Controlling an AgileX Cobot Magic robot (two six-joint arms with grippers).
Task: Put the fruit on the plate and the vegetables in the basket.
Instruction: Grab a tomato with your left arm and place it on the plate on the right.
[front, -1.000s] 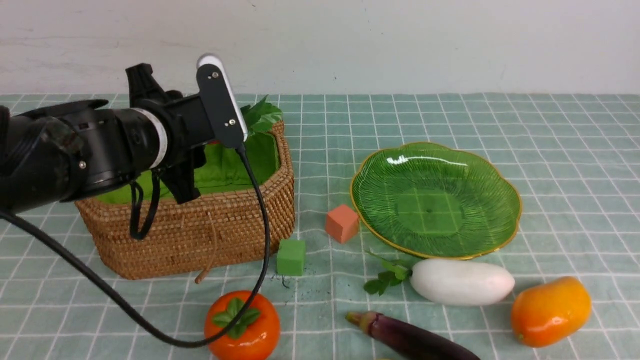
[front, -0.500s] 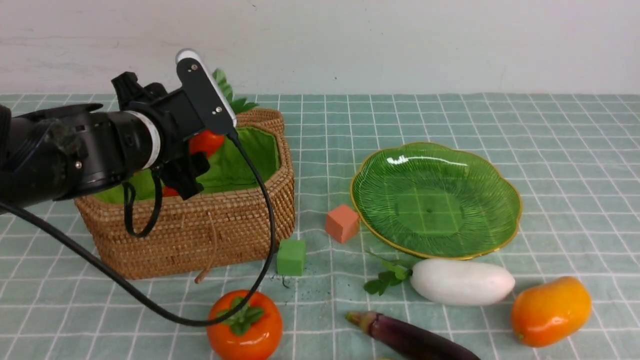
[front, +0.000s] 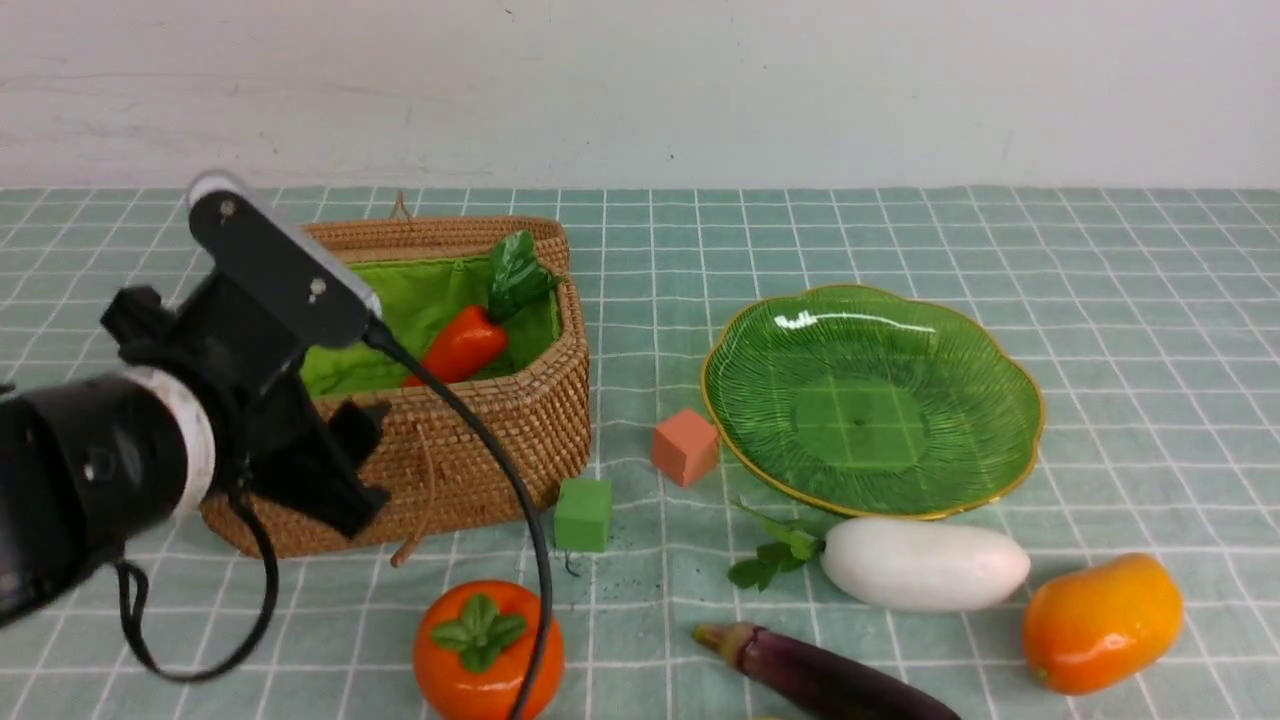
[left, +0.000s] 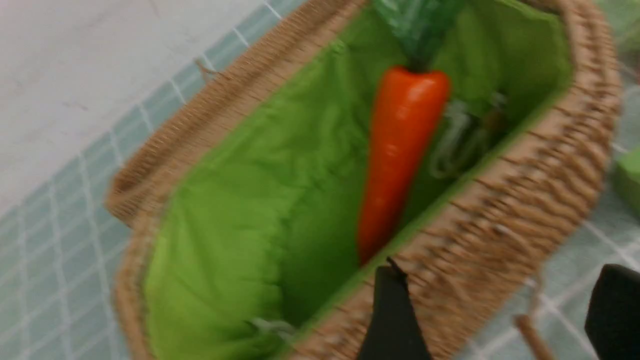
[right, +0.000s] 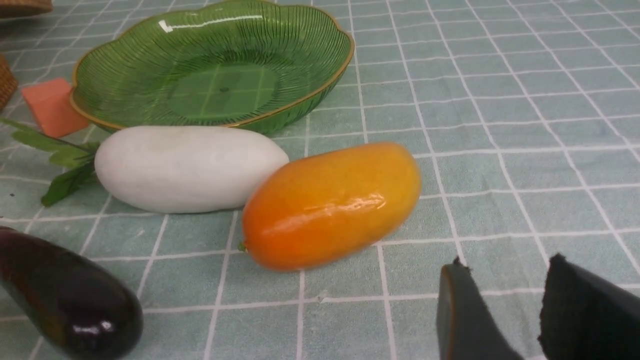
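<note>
Salmon cube (front: 685, 446), green cube (front: 582, 514) — near each other, teal checked tablecloth (front: 1100, 250), white wall (front: 800, 90) behind

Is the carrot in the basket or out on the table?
In. The carrot lies slanted inside the basket, resting on the green lining, with its leaves toward a far corner. Nothing grips it.

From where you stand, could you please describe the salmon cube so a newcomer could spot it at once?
Find the green glass plate on the checked cloth, then look at its rim on the side facing the wicker basket. The salmon cube sits on the cloth just beside that rim. Its one look-alike, the green cube, lies nearer the basket.
</note>
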